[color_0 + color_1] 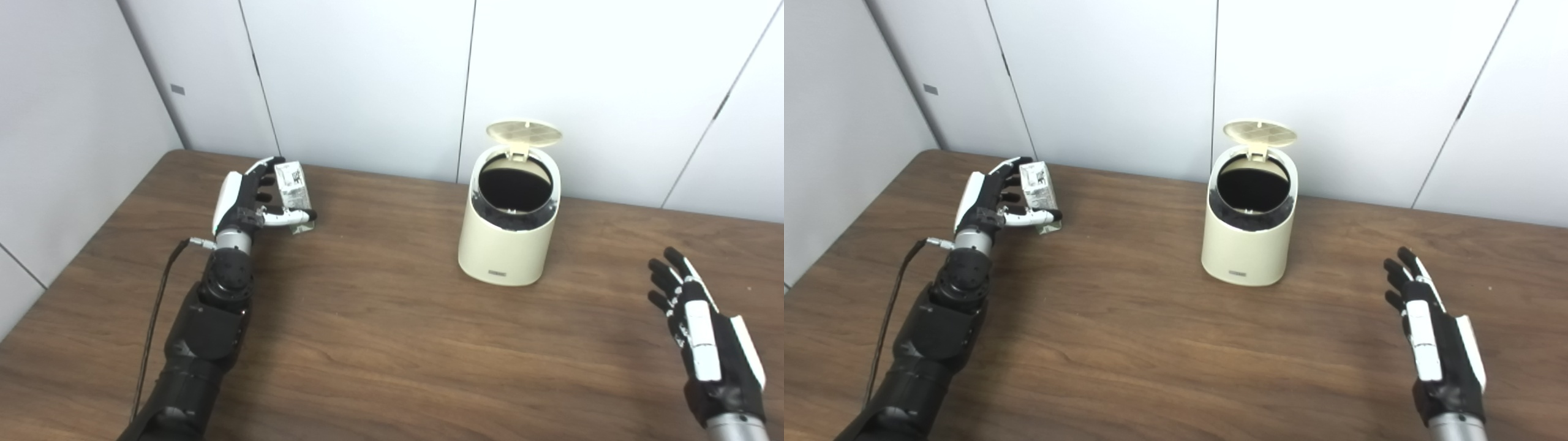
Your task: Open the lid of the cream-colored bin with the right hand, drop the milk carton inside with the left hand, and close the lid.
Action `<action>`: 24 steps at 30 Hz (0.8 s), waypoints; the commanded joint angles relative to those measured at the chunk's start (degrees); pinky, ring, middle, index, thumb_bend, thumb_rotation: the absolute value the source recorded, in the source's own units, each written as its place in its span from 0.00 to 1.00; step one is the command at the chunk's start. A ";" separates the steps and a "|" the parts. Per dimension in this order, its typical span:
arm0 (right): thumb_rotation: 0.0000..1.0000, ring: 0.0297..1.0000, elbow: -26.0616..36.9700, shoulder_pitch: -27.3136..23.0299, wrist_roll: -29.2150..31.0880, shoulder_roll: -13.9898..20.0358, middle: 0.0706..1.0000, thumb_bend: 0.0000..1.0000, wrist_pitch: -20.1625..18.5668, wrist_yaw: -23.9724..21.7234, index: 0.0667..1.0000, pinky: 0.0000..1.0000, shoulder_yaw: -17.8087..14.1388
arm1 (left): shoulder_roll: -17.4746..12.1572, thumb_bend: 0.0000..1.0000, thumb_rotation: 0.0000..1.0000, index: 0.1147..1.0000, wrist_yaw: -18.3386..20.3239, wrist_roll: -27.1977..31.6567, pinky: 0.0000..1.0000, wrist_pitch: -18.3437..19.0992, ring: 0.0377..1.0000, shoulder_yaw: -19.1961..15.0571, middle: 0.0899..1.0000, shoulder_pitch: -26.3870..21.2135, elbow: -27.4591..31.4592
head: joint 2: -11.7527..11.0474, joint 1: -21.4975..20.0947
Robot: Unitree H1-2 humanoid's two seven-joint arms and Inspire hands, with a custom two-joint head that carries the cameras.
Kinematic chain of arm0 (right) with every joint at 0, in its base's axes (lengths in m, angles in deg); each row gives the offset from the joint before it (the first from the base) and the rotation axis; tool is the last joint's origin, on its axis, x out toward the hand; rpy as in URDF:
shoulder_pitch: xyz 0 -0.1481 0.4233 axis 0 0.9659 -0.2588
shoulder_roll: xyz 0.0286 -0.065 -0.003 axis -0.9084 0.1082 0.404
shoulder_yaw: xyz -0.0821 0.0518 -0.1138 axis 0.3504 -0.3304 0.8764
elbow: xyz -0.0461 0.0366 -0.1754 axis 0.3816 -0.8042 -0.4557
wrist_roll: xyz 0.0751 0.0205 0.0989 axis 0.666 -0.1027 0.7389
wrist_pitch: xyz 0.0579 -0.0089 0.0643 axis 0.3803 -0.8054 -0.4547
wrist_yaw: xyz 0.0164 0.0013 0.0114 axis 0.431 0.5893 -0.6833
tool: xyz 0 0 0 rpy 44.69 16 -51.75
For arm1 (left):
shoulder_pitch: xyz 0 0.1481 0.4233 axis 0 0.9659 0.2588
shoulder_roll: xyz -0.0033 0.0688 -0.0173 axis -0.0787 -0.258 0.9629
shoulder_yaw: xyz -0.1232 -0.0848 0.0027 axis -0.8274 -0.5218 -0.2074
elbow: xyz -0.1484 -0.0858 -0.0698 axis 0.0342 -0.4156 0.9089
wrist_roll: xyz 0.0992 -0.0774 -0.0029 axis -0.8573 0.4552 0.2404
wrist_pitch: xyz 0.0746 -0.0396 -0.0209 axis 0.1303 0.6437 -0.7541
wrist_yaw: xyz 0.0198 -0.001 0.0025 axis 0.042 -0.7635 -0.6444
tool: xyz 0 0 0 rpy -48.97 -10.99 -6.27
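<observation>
Left hand sits near the counter's far left corner, fingers still open beside and behind the carton and thumb in front of it, so it appears not yet closed on the carton; the carton has not left the wood yet, since its base looks to be at or touching the surface. That sideways approach suits an upright box: it will keep the carton vertical, ready to be carried over and let fall end-first. The bin stands toward the far edge of the counter, about midway along it and well apart from the carton, with its lid already tipped up and back on its hinge, leaving the dark mouth clear from above and from the left. The right hand holds nothing, fingers spread and pointing away, resting low near the near right corner; by my reading it waits there so the left arm has an unobstructed path across, and so it is on hand to press the lid down afterwards. The opening step looks done; what remains is the grasp, the lift, the carry to the mouth, the release and the closing.
</observation>
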 commanded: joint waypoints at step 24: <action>1.00 0.90 -0.34 -0.94 -1.32 0.78 0.83 0.54 2.87 -0.20 0.91 0.99 0.19 | 0.18 0.51 0.00 0.40 -3.99 1.86 0.51 -4.93 0.49 -0.07 0.46 -3.39 -0.93 | -0.13 -1.15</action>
